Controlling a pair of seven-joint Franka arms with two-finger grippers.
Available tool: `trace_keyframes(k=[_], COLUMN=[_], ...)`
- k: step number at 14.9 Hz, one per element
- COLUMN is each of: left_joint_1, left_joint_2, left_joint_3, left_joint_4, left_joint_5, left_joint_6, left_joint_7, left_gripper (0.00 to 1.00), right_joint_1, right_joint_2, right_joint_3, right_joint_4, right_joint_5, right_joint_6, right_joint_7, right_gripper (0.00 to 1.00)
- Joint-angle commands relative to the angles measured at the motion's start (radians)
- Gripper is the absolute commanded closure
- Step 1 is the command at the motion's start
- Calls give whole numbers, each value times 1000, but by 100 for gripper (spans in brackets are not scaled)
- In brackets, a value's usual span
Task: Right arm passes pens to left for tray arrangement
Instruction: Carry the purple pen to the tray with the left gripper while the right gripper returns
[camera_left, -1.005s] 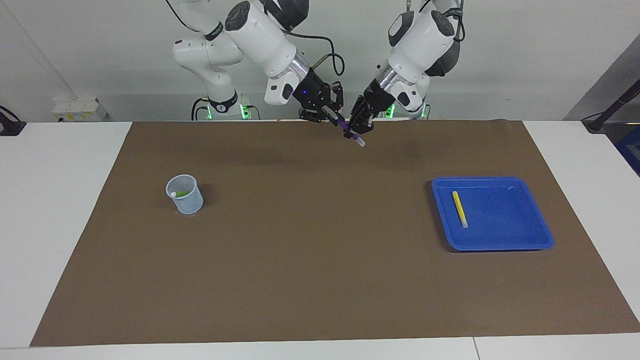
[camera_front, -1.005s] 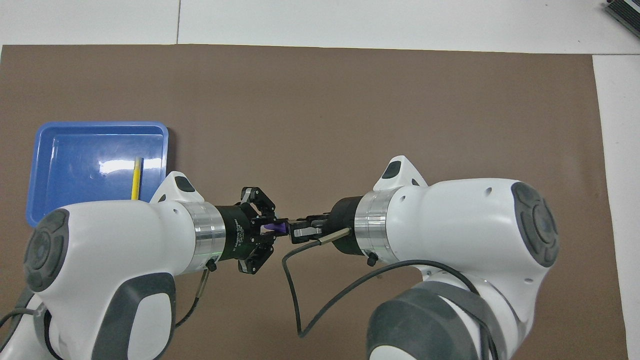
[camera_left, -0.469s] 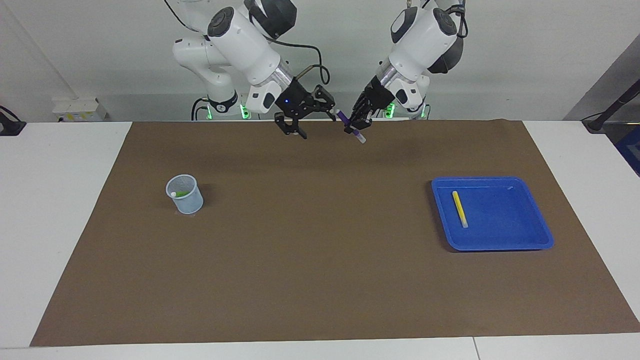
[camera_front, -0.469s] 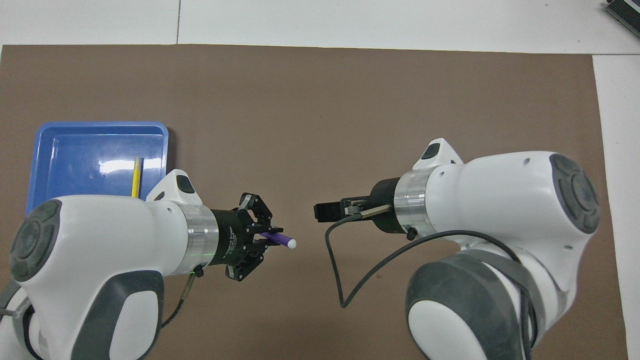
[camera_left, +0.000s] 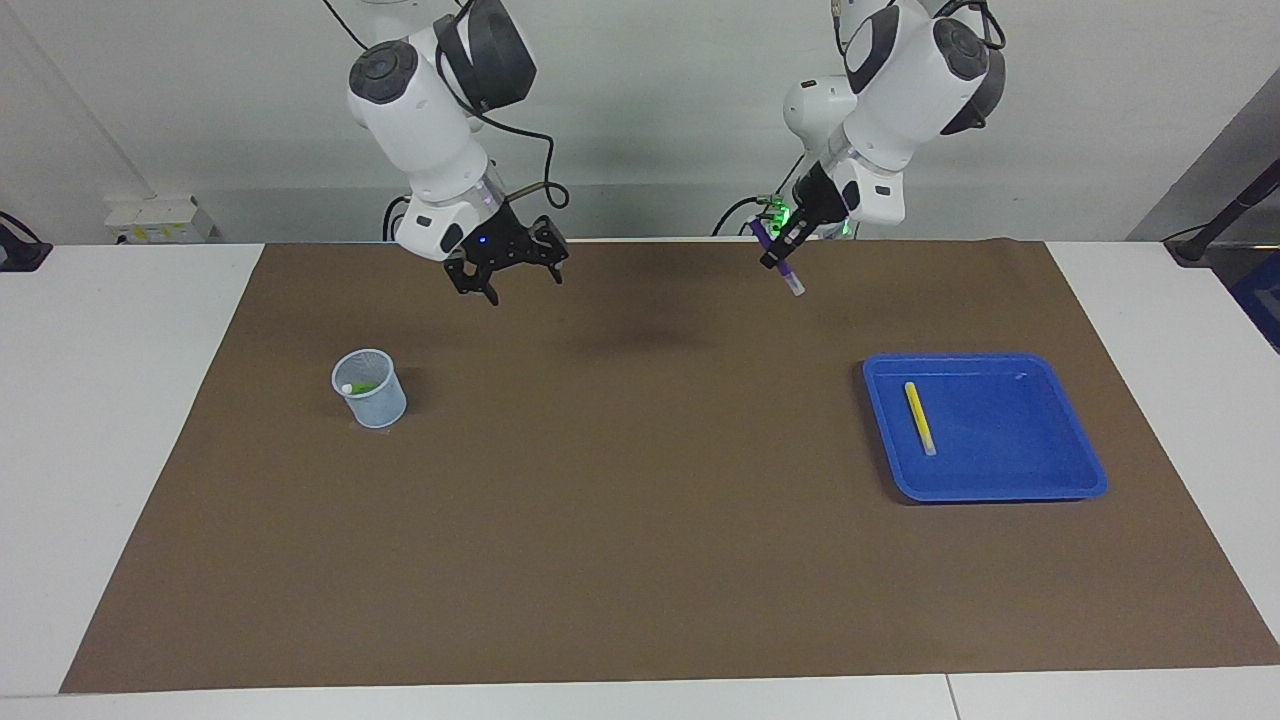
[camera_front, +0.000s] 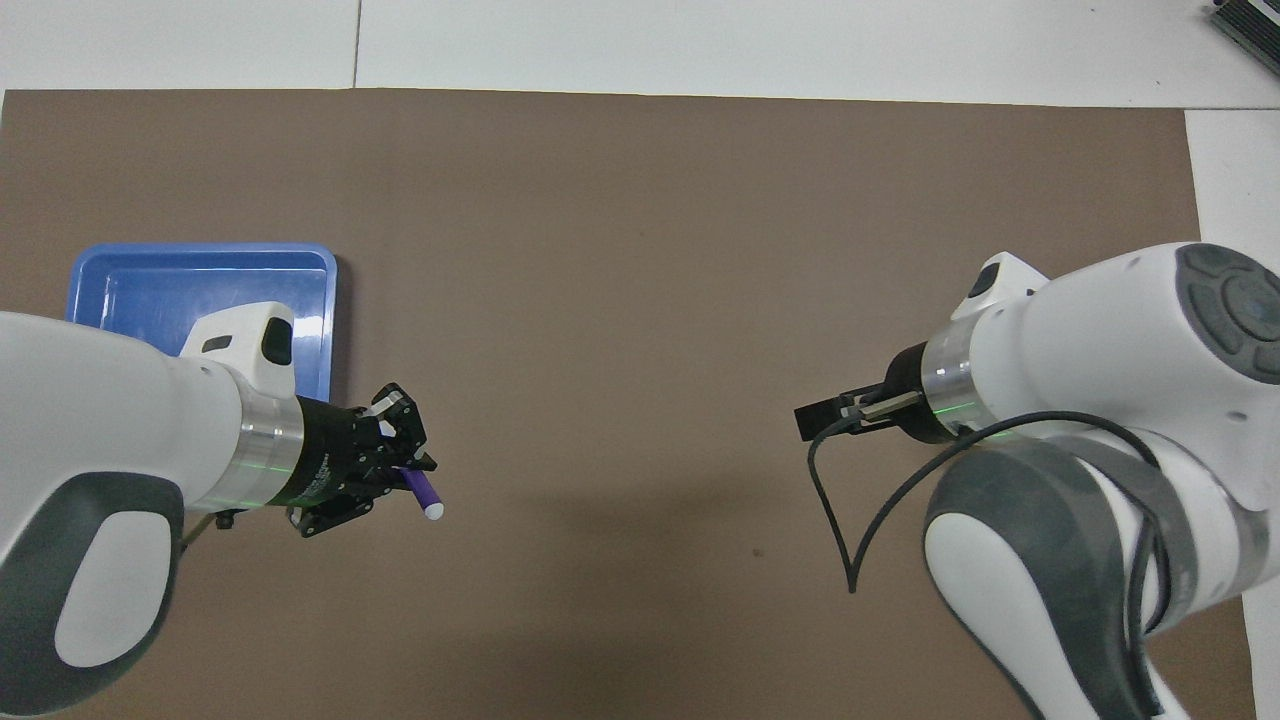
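**Purple pen held by the left gripper, arms drawn apart**

The purple pen (camera_left: 779, 262) hangs tilted, pale tip down, clamped in the left gripper (camera_left: 786, 250), up in the air over the brown mat (camera_left: 640, 560) at the robots' edge of the table.

Across the facing view from its left side: the right arm (camera_left: 425, 110) bends down from its base, and the right gripper (camera_left: 505, 272) – fingers spread wide and holding nothing – hangs over the mat. Below it the mesh cup (camera_left: 370, 388) stands on the mat with the green pen (camera_left: 358, 387) inside. Further along, the left arm (camera_left: 905, 80) angles down to the clamped pen. The blue tray (camera_left: 1050, 480) lies toward the left arm's end, the yellow pen (camera_left: 919, 417) flat inside it.

A second ago both grippers met over the middle, both on the purple pen – since then the right one has let go and each arm has swung back toward its own end.
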Motion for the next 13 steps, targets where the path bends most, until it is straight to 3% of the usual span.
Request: trace_keyframes(k=[1, 6, 10, 13], left_joint_1=[85, 247, 353, 366], left_joint_2=[-12, -11, 8, 64], left_joint_3=[-7, -7, -7, -7], left_joint_4=[15, 25, 22, 23], left_joint_5=[72, 184, 262, 345], left_joint_6=[-77, -97, -53, 4], left_joint_7=[238, 660, 909, 981], left_gripper=[100, 100, 100, 100], right_joint_1=[-137, -254, -312, -328], right_joint_2=[-54, -36, 71, 142], right_joint_3=[9, 9, 9, 9], right_joint_4=[-88, -113, -112, -107], right_joint_5=[-81, -211, -277, -371], right_joint_6=[1, 78, 144, 211], right_joint_7=[-255, -239, -90, -87], right_gripper=[0, 0, 0, 0])
